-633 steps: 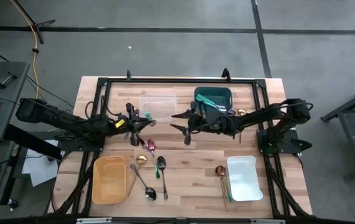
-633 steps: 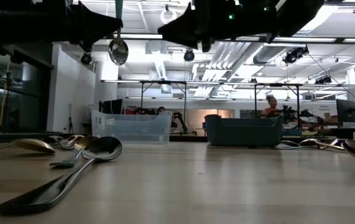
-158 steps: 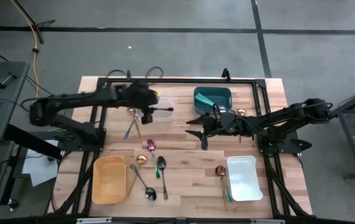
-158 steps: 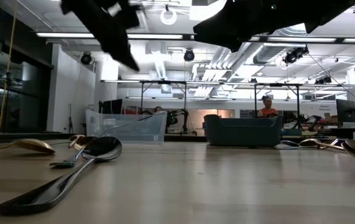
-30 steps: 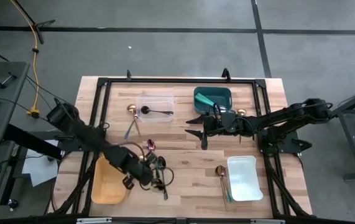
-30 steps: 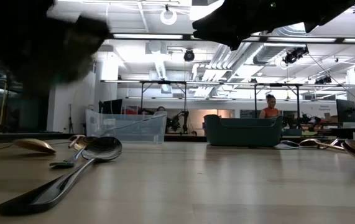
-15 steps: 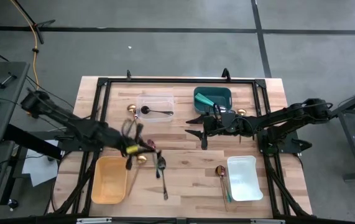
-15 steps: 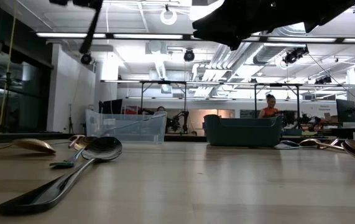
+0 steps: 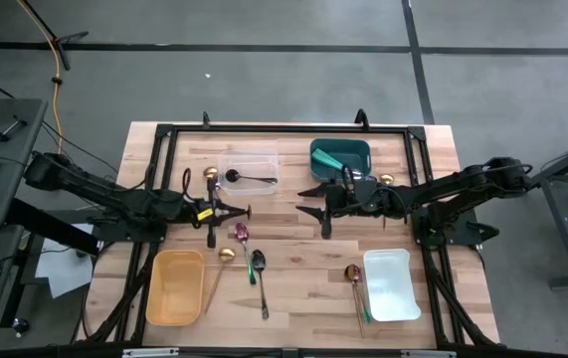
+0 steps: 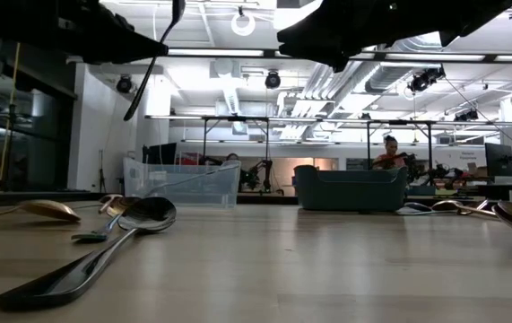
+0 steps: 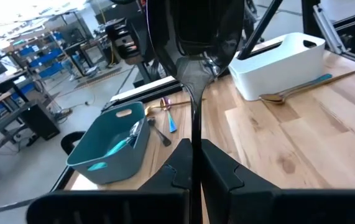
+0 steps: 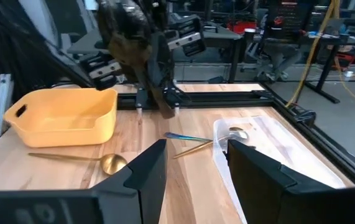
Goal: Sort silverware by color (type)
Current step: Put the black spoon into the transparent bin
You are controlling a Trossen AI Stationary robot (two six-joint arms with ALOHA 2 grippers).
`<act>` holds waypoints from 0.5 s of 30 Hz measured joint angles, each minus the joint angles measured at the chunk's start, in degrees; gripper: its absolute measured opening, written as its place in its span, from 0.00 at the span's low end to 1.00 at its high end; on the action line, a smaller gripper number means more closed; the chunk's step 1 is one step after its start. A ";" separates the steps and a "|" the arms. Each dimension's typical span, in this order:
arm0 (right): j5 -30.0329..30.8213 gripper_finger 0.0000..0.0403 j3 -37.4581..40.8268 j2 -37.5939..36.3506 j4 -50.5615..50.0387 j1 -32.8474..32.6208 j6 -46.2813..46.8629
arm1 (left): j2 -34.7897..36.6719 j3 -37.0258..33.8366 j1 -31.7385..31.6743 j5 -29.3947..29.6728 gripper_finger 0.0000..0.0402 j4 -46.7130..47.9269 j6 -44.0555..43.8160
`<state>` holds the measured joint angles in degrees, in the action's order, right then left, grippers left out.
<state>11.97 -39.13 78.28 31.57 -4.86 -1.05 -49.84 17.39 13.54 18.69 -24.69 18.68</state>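
Even, soft overhead light fills the high view; the wooden table [image 9: 293, 298] reads bright against the grey floor [image 9: 264, 80], with only faint shadows under the arms. The low view is backlit: ceiling strip lights [image 10: 471, 58] glare in the upper frame and the arms above turn to black silhouettes. The near black spoon [image 10: 94, 260] at lower left is soft and out of focus. In the left wrist view the close fingers [image 11: 217, 168] are dark and blurred.

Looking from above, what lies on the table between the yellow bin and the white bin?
In the high view, between the yellow bin and the white bin lie a gold spoon, a teal-handled spoon, a black spoon and, by the white bin, a gold-and-teal pair; otherwise bare wood.
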 joint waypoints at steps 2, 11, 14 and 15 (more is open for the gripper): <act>1.49 0.41 0.01 0.00 0.09 0.00 0.78 | 0.00 0.00 -0.16 -0.03 0.01 0.00 0.00; 2.60 0.41 -0.01 0.00 0.07 0.00 1.17 | 0.00 0.02 -0.19 -0.03 0.01 -0.02 -0.03; 2.60 0.41 0.00 0.00 0.05 0.00 1.13 | 0.00 0.02 -0.19 0.01 0.02 -0.09 -0.03; 2.60 0.41 0.00 0.00 0.05 0.00 1.13 | 0.00 0.02 -0.19 0.03 0.02 -0.22 -0.03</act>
<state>14.57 -39.13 78.28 31.62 -4.86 0.08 -49.84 17.41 13.34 18.72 -24.91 18.65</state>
